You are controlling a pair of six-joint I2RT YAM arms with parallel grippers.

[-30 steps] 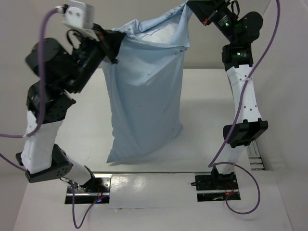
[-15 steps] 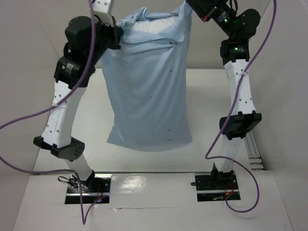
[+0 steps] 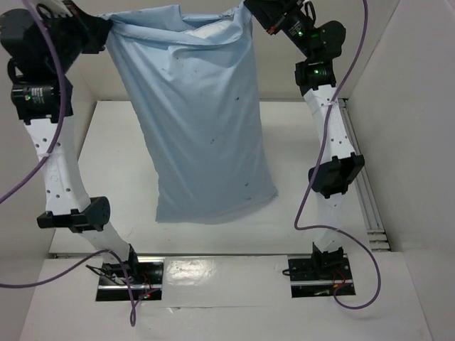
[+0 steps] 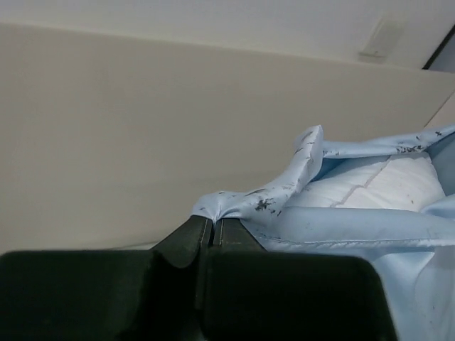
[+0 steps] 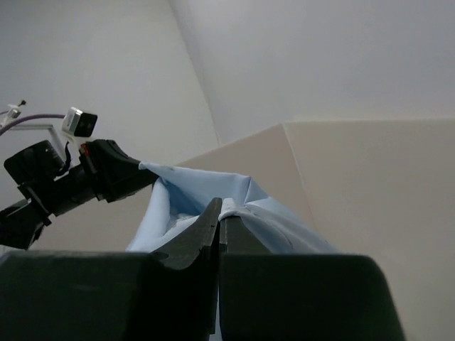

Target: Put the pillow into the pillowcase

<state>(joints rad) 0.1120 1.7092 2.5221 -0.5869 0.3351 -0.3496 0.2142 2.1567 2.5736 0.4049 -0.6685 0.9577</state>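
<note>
1. We hold the thin, limp, light blue fabric pillowcase [image 3: 202,128] high over the white table [image 3: 114,156], mouth upward. Its closed end hangs down to the table; whether it touches, we cannot tell.
2. The plump white stuffed pillow [image 4: 398,185] sits inside the pillowcase. Only a strip of white shows at the mouth, well above the table, and the rest fills out the blue cloth below.
3. The left gripper [image 4: 212,224] has its fingers pressed together on a bunched corner of the hem. The right gripper [image 5: 219,209] is clamped the same way on the opposite corner, so the mouth is stretched between them above the table.
4. We judge the load light but bulky and wholly soft: the pillow gives under any squeeze, and the thin cloth looks smooth enough to creep out of a shallow pinch.
5. The hem corners look like the best hold. We think a gathered fold of several layers will sit more firmly in the fingers than a single edge.
6. The whole weight hangs from two small pinches over the table, so we think a sharp jerk could pull a corner free.
</note>
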